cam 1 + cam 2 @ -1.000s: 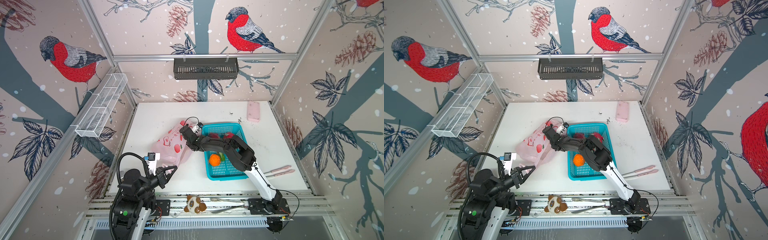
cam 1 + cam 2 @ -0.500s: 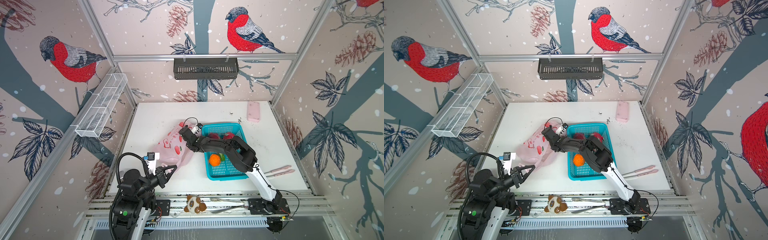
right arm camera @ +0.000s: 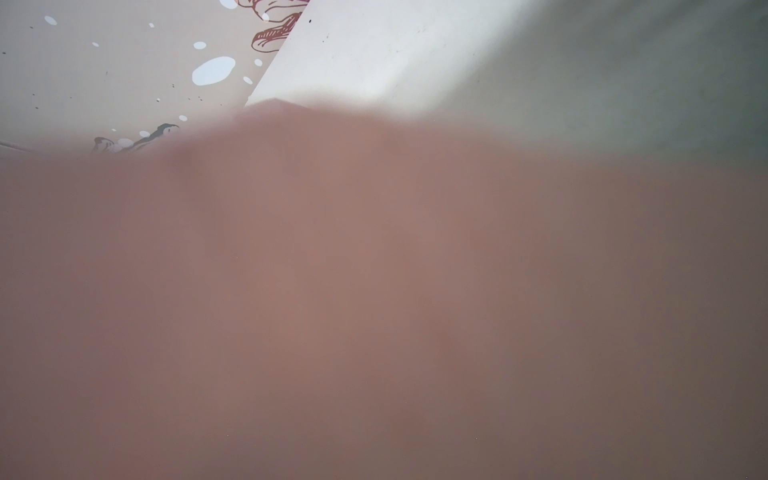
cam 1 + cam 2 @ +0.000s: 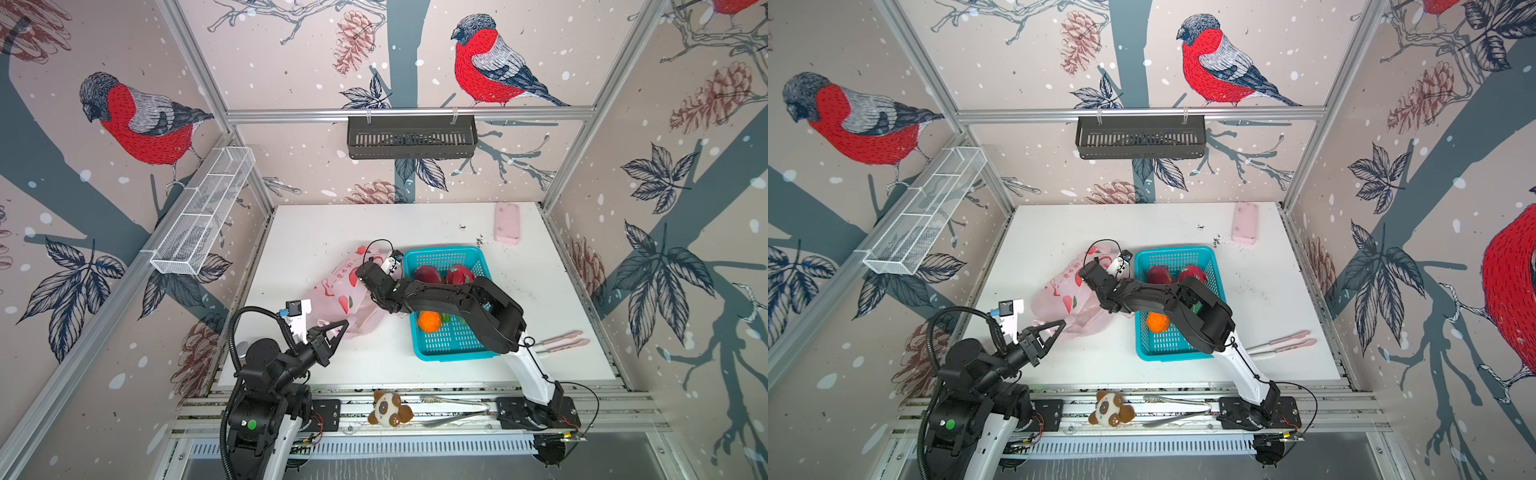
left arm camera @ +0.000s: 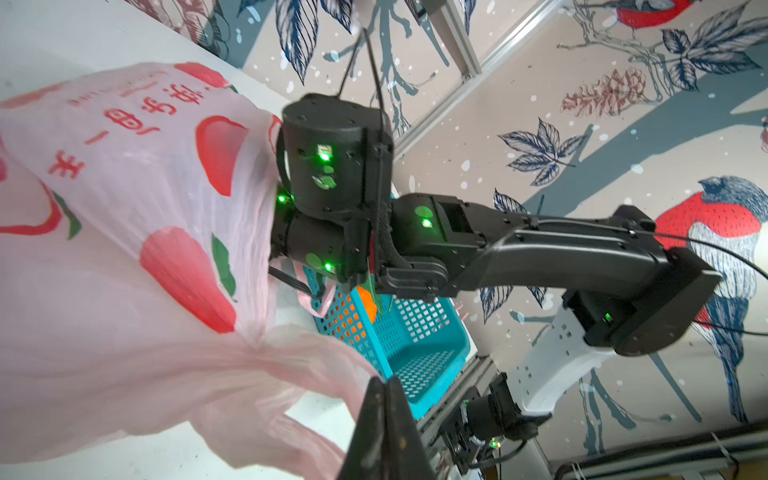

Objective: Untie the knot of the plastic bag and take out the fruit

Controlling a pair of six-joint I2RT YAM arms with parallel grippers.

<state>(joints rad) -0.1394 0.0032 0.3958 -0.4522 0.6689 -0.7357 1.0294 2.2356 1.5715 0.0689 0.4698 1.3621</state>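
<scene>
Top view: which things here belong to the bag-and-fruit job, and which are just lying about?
Job: plastic bag; left hand, shut on it; two dragon fruits and orange fruit in the teal basket.
Lying about: pink block; pink utensil; plush toy; white wire rack; black wall shelf.

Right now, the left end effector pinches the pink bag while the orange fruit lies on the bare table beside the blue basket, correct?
No: the orange fruit lies inside the blue basket, not on the table beside it, as both top views show. The left end effector does pinch the pink bag.
</scene>
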